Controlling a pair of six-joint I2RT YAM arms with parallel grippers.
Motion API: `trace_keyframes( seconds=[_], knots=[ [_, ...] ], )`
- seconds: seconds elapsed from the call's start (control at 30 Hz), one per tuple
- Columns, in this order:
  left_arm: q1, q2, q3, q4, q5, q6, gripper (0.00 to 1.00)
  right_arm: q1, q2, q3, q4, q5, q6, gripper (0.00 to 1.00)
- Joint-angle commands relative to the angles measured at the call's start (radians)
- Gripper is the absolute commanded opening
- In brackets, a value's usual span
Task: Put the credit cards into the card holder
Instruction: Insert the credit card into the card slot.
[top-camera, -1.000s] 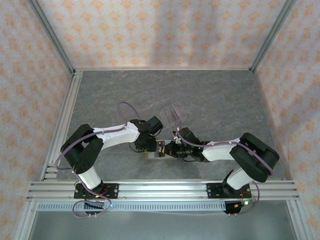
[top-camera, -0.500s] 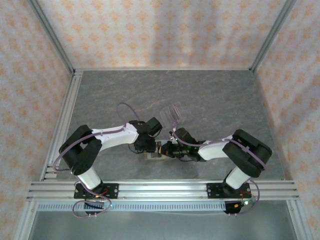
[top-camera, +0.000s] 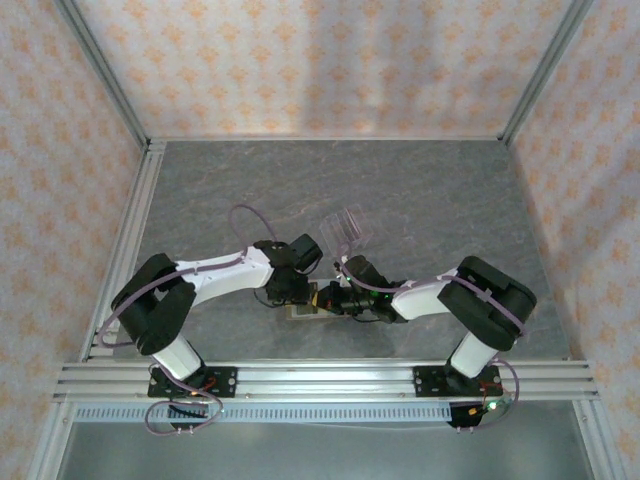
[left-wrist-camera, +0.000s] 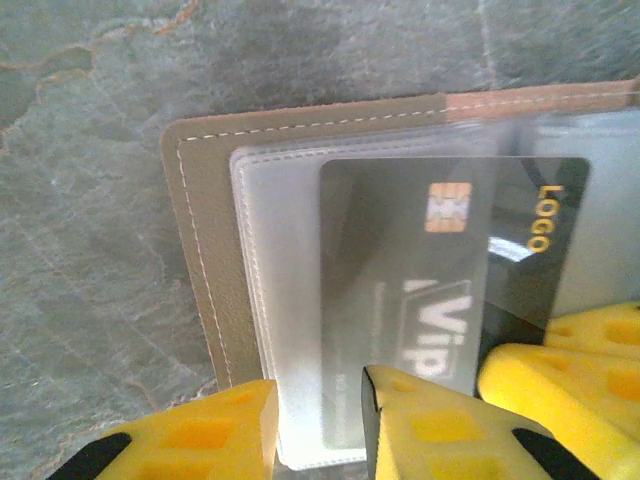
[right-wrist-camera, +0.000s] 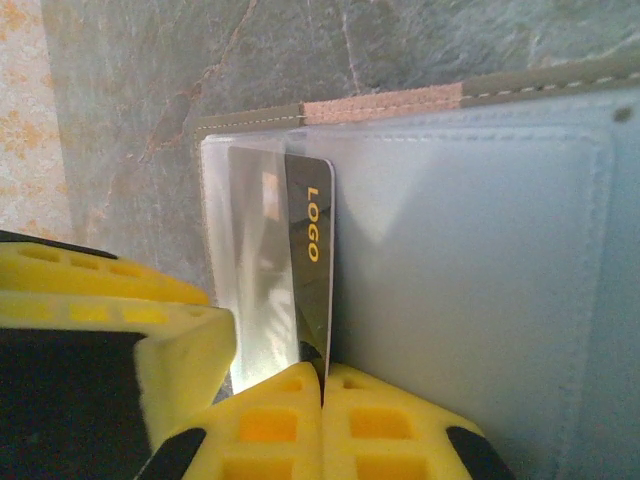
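Note:
The tan card holder (left-wrist-camera: 200, 250) lies open on the table, its clear plastic sleeves (left-wrist-camera: 280, 300) facing up. A dark credit card (left-wrist-camera: 420, 270) with a gold chip and "LOGO" print sits partly inside one sleeve. My right gripper (right-wrist-camera: 323, 372) is shut on the card's (right-wrist-camera: 312, 260) trailing edge, over the middle of the open holder. My left gripper (left-wrist-camera: 318, 400) stands over the sleeve's near edge, jaws apart with the sleeve edge in the gap between them. In the top view both grippers meet over the holder (top-camera: 303, 313), the left gripper (top-camera: 298, 296) just left of the right gripper (top-camera: 326, 300).
A clear acrylic slotted stand (top-camera: 345, 230) stands just behind the two grippers. An aluminium rail (top-camera: 320, 378) runs along the near edge, and patterned walls close in the grey stone-look table (top-camera: 430, 190).
My right arm has shifted left, carrying the card further toward the holder's sleeve. The left arm has edged slightly and stays over the holder.

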Motion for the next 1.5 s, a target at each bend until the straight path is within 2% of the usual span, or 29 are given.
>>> trace_keyframes(
  seconds=[0.0, 0.17, 0.37, 0.57, 1.0, 1.47],
  knots=[
    [0.025, -0.049, -0.005, -0.057, 0.003, 0.008, 0.28, 0.009, 0.033, 0.009, -0.041, 0.035, -0.007, 0.00],
    [0.057, -0.082, -0.052, -0.056, 0.004, 0.013, 0.25, 0.009, 0.040, 0.013, -0.044, 0.032, -0.005, 0.00],
    [0.062, -0.075, -0.077, -0.046, -0.001, 0.019, 0.15, 0.009, 0.036, 0.019, -0.065, 0.028, -0.017, 0.00],
    [0.062, -0.051, -0.092, -0.040, -0.021, 0.019, 0.10, 0.009, 0.029, 0.026, -0.108, 0.008, -0.042, 0.00],
    [0.069, -0.016, -0.127, -0.012, -0.021, 0.021, 0.09, 0.009, -0.023, 0.022, -0.208, -0.018, -0.102, 0.00],
    [0.058, -0.005, -0.119, 0.010, -0.005, 0.005, 0.08, 0.008, 0.028, 0.112, -0.257, -0.066, -0.143, 0.00]
  ],
)
